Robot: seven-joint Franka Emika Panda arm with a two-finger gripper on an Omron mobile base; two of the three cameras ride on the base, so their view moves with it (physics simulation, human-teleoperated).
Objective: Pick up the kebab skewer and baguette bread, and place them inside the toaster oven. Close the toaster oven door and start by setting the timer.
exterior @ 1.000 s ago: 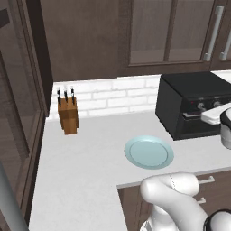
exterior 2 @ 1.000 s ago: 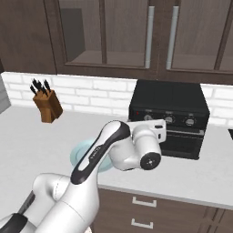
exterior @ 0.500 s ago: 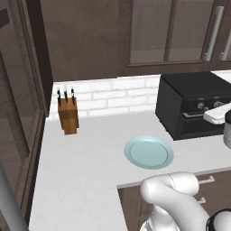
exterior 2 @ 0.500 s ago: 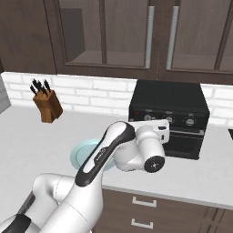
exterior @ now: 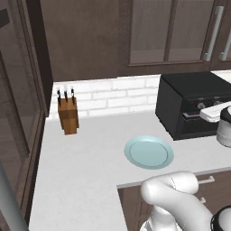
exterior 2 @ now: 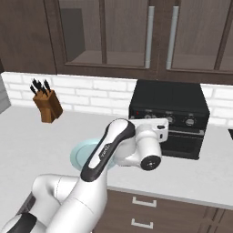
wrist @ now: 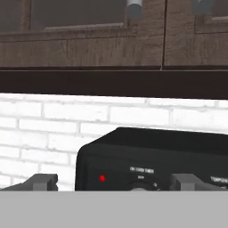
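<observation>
1. The toaster oven (exterior 2: 167, 119) sits on the pale surface (exterior: 85, 167) against the white brick wall (exterior: 108, 96), under the dark wood cabinets (exterior 2: 127, 34). From what I see its toaster oven door (exterior 2: 182, 142) is up and shut.
2. My hand is right in front of the oven's top knob panel. In the hand view the two fingers (wrist: 42, 181) poke up at the bottom edge, spread wide apart with nothing between them, so the gripper (wrist: 113, 185) is fully open and empty.
3. Same view: there's a little red light (wrist: 102, 178) on the panel, and the top of a knob (wrist: 141, 187) sits between the tips. Can't tell if anything's touching it.
4. A pale blue plate (exterior: 149, 152) lies on the surface just in front-left of the oven, bare on top.
5. The knife block (exterior: 68, 115) stands way off to the left near the wall.
6. Can't pick out the skewer or bread anywhere, oven glass is too dark to see in.
</observation>
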